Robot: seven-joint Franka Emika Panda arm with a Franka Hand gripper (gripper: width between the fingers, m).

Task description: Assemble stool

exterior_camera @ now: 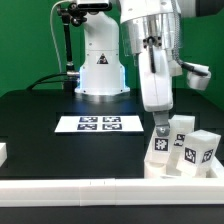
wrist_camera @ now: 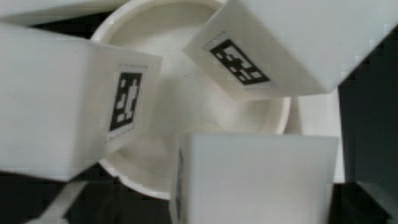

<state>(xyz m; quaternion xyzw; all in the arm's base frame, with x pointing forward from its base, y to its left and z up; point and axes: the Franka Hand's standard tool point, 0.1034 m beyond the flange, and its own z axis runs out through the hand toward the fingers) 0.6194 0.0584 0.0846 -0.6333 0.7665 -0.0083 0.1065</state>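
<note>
Stool seat lies at the table's near edge, exterior view's right, leg blocks standing on it | hand poised just above them; grip width cannot be told | marker board lies apart

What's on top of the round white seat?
Three white leg blocks with black-and-white tags stand on the seat, near the exterior view's right. The gripper reaches down among them. The blocks cover much of the seat's top, so anything beneath stays hidden.

No readable text/nos.; only b/w square tags on leg blocks & marker board.
</note>
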